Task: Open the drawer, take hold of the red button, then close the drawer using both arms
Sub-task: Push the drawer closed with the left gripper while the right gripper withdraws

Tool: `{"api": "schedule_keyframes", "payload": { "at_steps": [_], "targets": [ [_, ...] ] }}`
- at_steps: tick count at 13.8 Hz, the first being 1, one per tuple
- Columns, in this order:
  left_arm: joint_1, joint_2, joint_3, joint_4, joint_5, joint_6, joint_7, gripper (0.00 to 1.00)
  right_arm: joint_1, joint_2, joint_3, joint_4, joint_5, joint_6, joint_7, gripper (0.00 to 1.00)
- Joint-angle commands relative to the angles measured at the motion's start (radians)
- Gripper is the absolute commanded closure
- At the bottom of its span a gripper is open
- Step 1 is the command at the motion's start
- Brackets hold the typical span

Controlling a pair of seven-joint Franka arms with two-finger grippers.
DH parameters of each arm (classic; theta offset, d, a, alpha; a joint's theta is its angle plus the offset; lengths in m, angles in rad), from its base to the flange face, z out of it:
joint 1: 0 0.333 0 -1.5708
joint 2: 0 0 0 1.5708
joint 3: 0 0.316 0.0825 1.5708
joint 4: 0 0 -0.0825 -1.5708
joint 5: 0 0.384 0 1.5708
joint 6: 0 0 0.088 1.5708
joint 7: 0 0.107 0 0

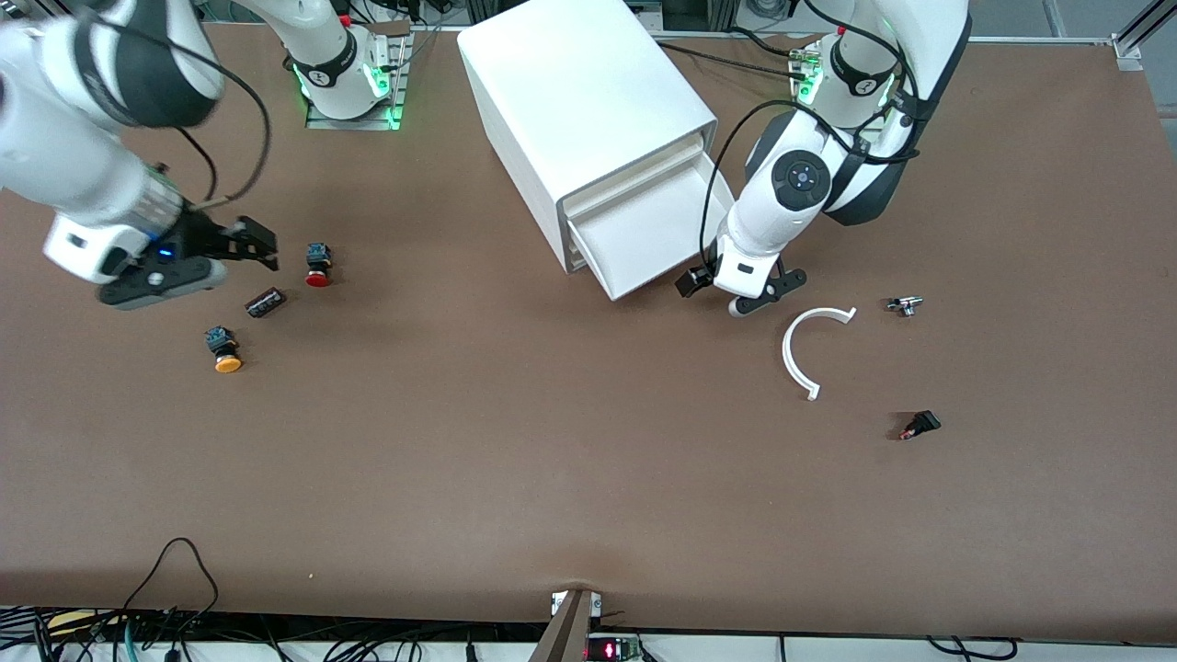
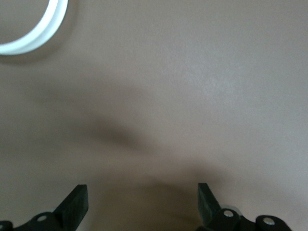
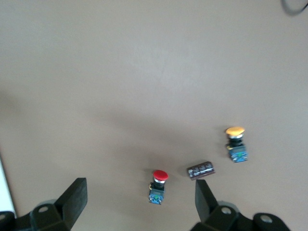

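The white cabinet (image 1: 588, 101) stands at the table's robot side. One low drawer (image 1: 648, 234) is pulled out, and its tray shows bare. The red button (image 1: 318, 265) lies on the table toward the right arm's end; it also shows in the right wrist view (image 3: 158, 185). My right gripper (image 1: 253, 241) is open and empty, up in the air beside the red button; in its wrist view (image 3: 139, 199) the button shows between the fingers, down on the table. My left gripper (image 1: 743, 296) is open and empty, low over the table by the open drawer's front corner; its wrist view (image 2: 143, 202) shows table and part of a white ring.
A dark brown cylinder (image 1: 265, 302) and an orange-capped button (image 1: 223, 350) lie close to the red button, nearer the front camera. A white C-shaped ring (image 1: 805, 354) lies by the left gripper. A small metal part (image 1: 904, 305) and a small black part (image 1: 919, 426) lie toward the left arm's end.
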Motion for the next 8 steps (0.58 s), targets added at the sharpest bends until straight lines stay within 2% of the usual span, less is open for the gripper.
{"api": "schedule_keyframes", "payload": {
  "at_steps": [1,5,8],
  "targets": [
    [-0.034,-0.015,-0.013,-0.005,-0.021,-0.001,-0.058,0.00,0.001,0.049,-0.004,0.153,0.009,-0.084,-0.089,0.01],
    [-0.039,-0.009,-0.076,-0.005,-0.021,-0.001,-0.144,0.00,-0.011,0.050,-0.012,0.261,0.012,-0.165,-0.140,0.01],
    [-0.046,-0.003,-0.111,-0.003,-0.021,-0.001,-0.192,0.00,-0.031,0.050,-0.013,0.282,0.009,-0.184,-0.202,0.01]
  ]
}}
